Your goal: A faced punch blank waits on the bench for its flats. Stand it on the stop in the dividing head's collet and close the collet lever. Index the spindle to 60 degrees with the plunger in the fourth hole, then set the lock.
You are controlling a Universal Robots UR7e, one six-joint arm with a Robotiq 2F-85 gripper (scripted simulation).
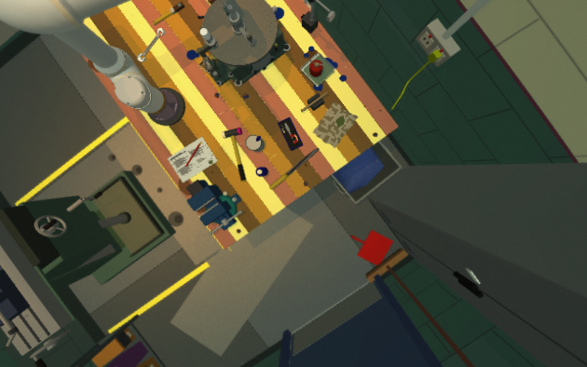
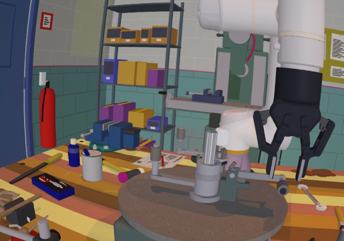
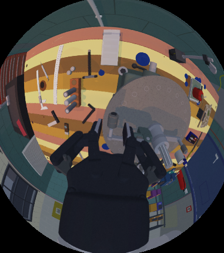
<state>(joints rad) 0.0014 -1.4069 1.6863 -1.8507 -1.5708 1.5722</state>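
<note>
My gripper (image 2: 287, 174) is open and holds nothing; it hangs over the right edge of the dividing head's round plate (image 2: 202, 205), its fingers either side of the thin lever arm whose dark knob (image 2: 283, 189) lies just below and between them. The punch blank (image 2: 210, 147), a bright steel cylinder, stands upright in the collet (image 2: 207, 178) at the plate's centre. A second arm runs left from the collet to an upright grey plunger handle (image 2: 155, 158). In the wrist camera the knob (image 3: 113, 119) sits between the fingertips (image 3: 111, 129).
Behind the bench stand a shelf rack (image 2: 139, 74) and a green milling machine (image 2: 239, 74). A blue vise (image 2: 114, 134), a grey cup (image 2: 92, 165), a blue bottle, a file and a hammer lie left of the plate. A wrench (image 2: 311, 196) lies to its right.
</note>
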